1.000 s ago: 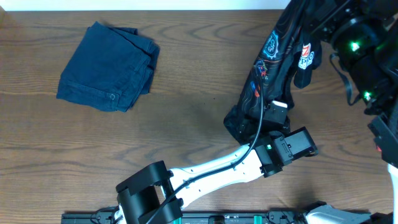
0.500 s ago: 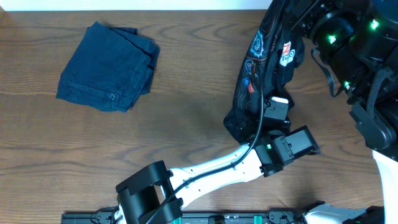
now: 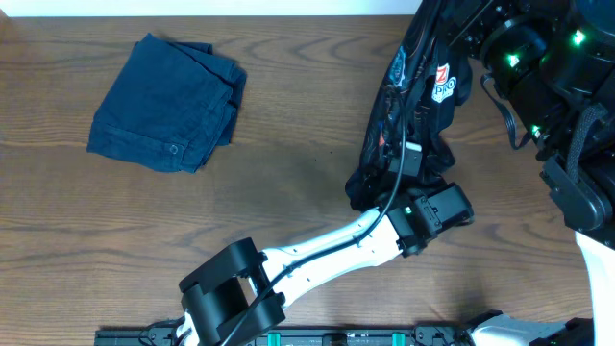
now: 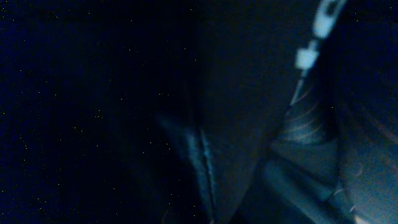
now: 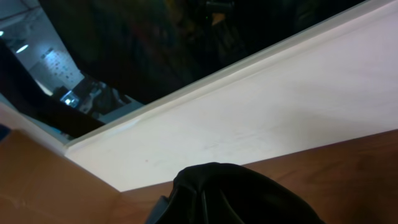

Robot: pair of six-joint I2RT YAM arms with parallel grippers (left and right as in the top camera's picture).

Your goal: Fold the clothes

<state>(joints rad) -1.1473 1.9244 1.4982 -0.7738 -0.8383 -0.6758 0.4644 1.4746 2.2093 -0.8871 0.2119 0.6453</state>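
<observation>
The jersey (image 3: 423,86) hangs raised over the counter (image 3: 288,192). Its lower end rests bunched on the counter surface, and its chest logos face the overhead camera.

Right gripper (image 3: 473,21): located at the top end of the jersey. The jaws are closed on the dark fabric.

Left gripper (image 3: 411,159): located in the lower folds of the jersey, just above the bunched end. The jaws are closed on the fabric, which fills the left wrist view.

A folded denim garment (image 3: 165,103) lies flat, well apart from the jersey.
</observation>
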